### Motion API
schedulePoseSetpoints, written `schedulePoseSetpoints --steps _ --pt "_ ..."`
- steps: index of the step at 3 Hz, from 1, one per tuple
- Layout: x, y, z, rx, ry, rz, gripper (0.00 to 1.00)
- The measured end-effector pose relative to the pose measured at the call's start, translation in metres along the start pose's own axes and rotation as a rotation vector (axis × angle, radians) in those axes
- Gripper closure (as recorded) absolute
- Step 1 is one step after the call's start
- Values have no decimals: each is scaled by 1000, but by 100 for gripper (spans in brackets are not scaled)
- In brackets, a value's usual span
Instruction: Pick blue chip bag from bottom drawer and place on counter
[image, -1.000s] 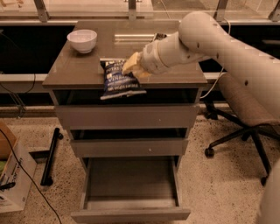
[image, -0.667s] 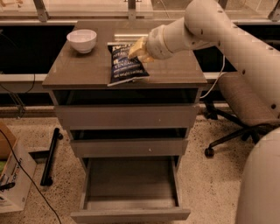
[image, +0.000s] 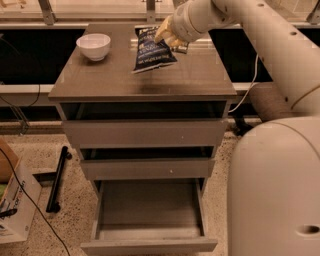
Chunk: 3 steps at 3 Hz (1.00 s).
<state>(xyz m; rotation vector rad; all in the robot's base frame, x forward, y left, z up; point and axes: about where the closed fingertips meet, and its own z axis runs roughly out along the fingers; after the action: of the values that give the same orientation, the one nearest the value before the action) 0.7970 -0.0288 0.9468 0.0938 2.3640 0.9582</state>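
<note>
We hold our gripper (image: 169, 36) over the back of the desk (image: 195, 80), its jaws pinching the top edge of the blue chip bag (image: 150, 52). The bag hangs tilted just above the surface, over its own faint shadow, right of a white bowl (image: 94, 46). Below, the bottom drawer (image: 150, 246) stands pulled open.

White lettering on blue chip bag (image: 151, 50) illegible, bag pinched by end effector (image: 167, 36) over counter (image: 100, 80)
</note>
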Motion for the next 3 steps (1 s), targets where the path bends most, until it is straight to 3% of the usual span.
schedulePoseSetpoints --steps 2,3 --pt "-4 0 0 4 -8 -3 35" --pt "-2 1 5 3 0 -3 4"
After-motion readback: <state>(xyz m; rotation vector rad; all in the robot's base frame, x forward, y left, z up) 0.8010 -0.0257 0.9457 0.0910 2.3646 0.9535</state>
